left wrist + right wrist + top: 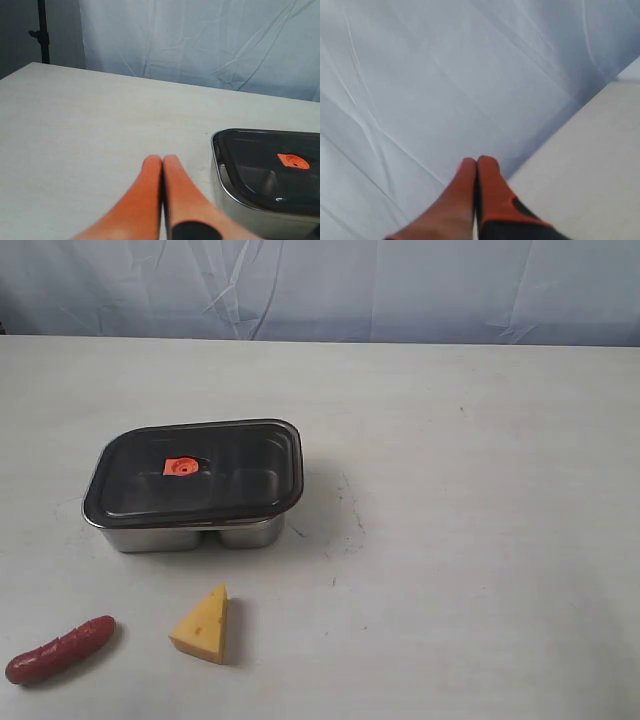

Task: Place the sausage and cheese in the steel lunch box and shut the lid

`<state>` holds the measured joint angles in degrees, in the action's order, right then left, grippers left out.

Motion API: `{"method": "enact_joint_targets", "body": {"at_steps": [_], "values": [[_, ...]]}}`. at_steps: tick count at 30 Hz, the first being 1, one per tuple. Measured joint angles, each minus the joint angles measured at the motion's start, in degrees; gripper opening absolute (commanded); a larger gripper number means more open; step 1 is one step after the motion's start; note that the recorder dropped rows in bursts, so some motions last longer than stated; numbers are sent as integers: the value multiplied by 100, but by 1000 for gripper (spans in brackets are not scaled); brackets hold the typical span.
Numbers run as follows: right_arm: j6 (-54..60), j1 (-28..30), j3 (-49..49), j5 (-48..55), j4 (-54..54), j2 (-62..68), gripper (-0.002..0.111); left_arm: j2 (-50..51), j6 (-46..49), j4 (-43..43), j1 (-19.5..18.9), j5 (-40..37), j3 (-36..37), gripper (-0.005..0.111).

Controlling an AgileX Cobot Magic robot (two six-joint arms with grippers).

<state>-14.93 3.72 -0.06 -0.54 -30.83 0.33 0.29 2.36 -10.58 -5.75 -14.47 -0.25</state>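
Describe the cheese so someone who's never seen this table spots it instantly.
Start at the steel lunch box, left of centre on the white table in the exterior view. Two small items lie nearer the camera; the cheese is the one just in front of the box. It is a yellow-orange wedge, unlike the long dark red sausage to its left.

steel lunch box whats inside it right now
Through the dark translucent lid with the orange valve, the shiny steel lunch box shows two compartments with nothing visible in them; the tint hides fine detail.
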Motion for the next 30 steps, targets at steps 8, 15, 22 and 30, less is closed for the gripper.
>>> {"method": "enact_joint_targets", "body": {"at_steps": [8, 15, 22, 30], "values": [[-348, 0, -311, 983, -1584, -12, -1, 0, 0, 0, 0, 0, 0, 0], [1700, 0, -2235, 2099, -2250, 1618, -1, 0, 0, 0, 0, 0, 0, 0], [4823, 0, -4746, 4471, -3669, 6122, -1, 0, 0, 0, 0, 0, 0, 0], [7376, -583, -6049, 6898, -5634, 10900, 58, 0, 0, 0, 0, 0, 0, 0]]}}
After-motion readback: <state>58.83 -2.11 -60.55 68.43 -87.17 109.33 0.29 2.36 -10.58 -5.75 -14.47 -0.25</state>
